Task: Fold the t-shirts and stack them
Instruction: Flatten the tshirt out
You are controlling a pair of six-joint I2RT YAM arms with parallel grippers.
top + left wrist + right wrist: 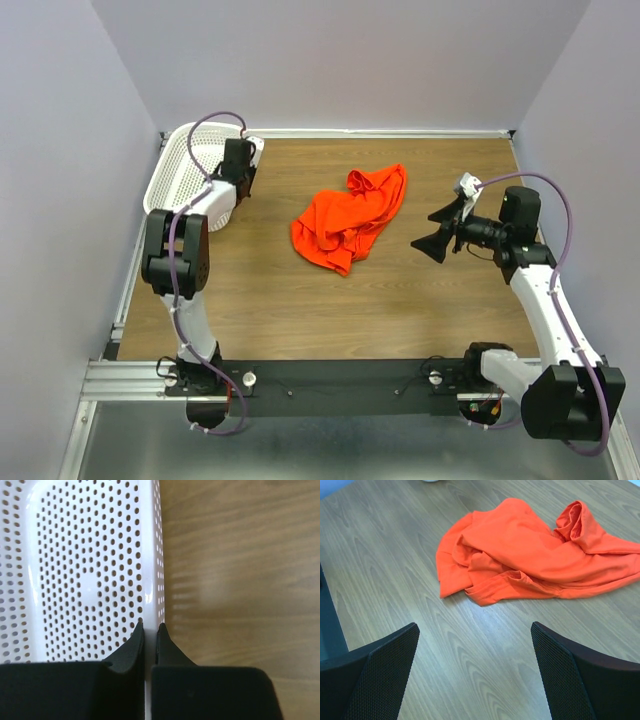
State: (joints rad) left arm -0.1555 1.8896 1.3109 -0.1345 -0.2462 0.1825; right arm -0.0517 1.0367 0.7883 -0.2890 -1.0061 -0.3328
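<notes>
One bright orange-red t-shirt lies crumpled in a heap on the wooden table, a little behind its middle. In the right wrist view the t-shirt sits ahead of my right gripper, which is open and empty above bare wood. From above, the right gripper hovers just right of the shirt, pointing at it without touching. My left gripper is at the right side of the white perforated basket. Up close, the left gripper is shut on the basket's white rim.
The basket stands in the back left corner against the wall. Grey walls enclose the table on the left, back and right. A black rail with both arm bases runs along the near edge.
</notes>
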